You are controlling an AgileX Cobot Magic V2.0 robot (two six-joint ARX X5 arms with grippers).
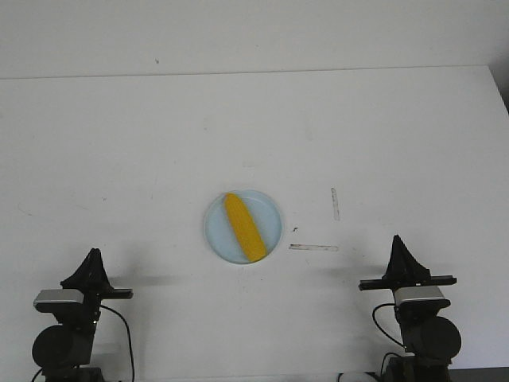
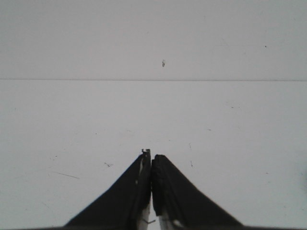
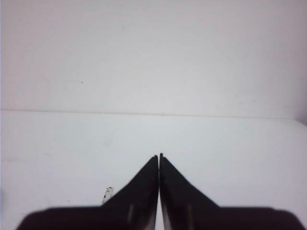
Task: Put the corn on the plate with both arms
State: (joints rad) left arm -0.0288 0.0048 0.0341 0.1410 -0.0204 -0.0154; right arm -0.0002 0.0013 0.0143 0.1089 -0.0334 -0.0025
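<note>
Bright, even, diffuse light washes the white table (image 1: 159, 159) almost flat, with only faint soft shadows. The right wrist view is hazy, pink-tinted at its edges.

White table (image 1: 119, 159) bears the plate (image 1: 217, 231) and tape scraps (image 1: 313, 247)

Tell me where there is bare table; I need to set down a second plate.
The table is bare left of the plate, and across the far half behind it. Right of the plate lie two tape strips. The corn lies across the plate. The left gripper and right gripper crowd the near corners.
</note>
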